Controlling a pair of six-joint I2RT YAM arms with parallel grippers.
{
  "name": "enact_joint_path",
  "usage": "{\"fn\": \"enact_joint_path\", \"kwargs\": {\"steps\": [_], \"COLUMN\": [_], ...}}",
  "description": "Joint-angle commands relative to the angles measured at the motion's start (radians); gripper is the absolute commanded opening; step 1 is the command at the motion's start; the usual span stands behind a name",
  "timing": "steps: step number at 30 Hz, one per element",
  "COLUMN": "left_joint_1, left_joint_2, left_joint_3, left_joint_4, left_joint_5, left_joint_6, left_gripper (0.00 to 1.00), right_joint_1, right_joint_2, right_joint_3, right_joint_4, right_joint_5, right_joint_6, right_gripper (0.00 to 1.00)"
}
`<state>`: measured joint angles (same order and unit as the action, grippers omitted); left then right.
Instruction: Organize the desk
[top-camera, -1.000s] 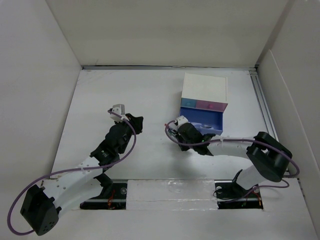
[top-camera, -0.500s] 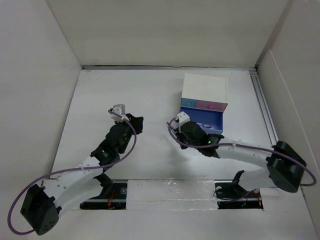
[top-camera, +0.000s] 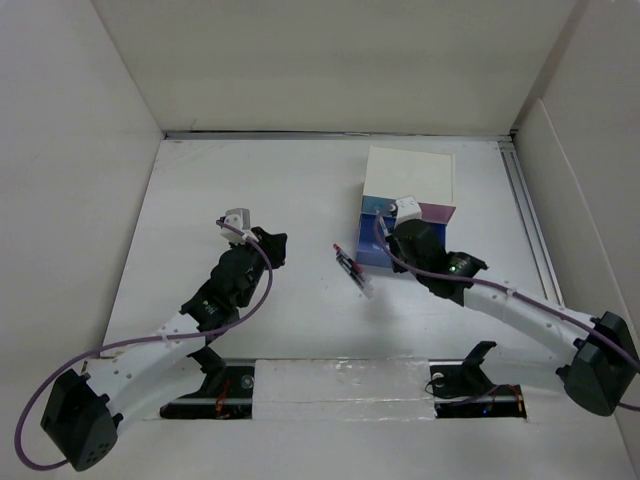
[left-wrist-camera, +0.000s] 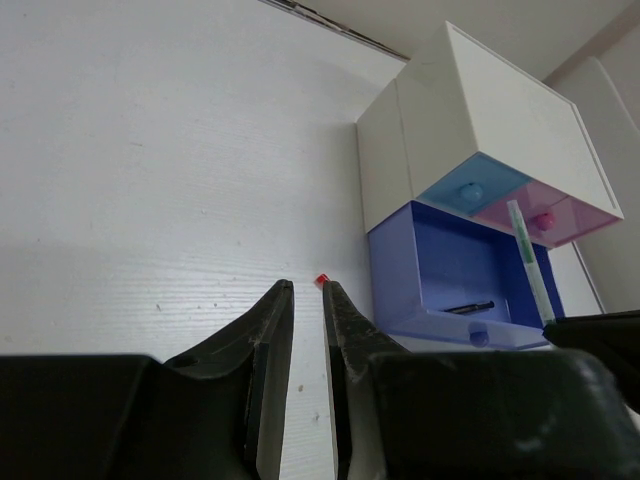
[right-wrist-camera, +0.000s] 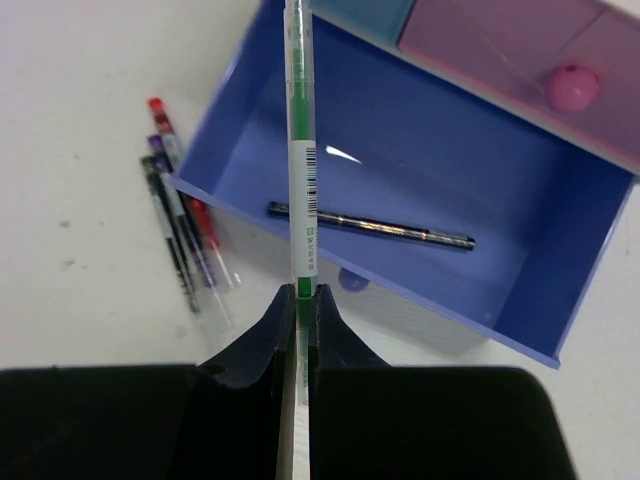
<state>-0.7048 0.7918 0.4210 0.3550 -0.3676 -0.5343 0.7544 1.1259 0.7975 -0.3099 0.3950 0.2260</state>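
One green pen tight in right pincer, long axis toward drawer box; left pincer near-closed.

A white drawer box has its blue drawer pulled open with a dark pen inside. A green pen stands over the drawer, and three pens lie just beside it.

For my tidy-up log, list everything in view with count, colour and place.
desk: one, white, under everything.
drawer box: one, white, far right on desk.
upper drawers: two, light blue, pink, in box.
open drawer: one, blue, below them.
dark pen: one, inside open drawer.
loose pens: three, red, purple, black, on desk beside drawer.
green pen: one, over open drawer.
left gripper: black, left of loose pens, empty.
right gripper: black, shut on green pen.
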Motion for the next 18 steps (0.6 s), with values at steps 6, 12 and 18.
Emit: {"fn": "enact_joint_path", "kwargs": {"steps": [6,12,18], "left_joint_1": [0.002,0.002,0.002], "left_joint_2": [-0.023,-0.020,-0.020], "left_joint_3": [-0.002,-0.002,-0.004], "left_joint_4": [0.036,0.036,0.038], "left_joint_5": [0.007,0.009,0.009], "left_joint_6": [-0.003,-0.003,-0.003], "left_gripper": [0.15,0.15,0.15], "right_joint_1": [-0.052,-0.092,-0.112], "right_joint_2": [0.063,0.113,0.137], "right_joint_3": [0.062,0.086,0.106], "right_joint_4": [-0.078,-0.072,-0.055], "right_joint_5": [0.165,0.266,0.330], "right_joint_6": [0.033,0.056,0.059], "right_gripper": [0.04,0.10,0.34]}}
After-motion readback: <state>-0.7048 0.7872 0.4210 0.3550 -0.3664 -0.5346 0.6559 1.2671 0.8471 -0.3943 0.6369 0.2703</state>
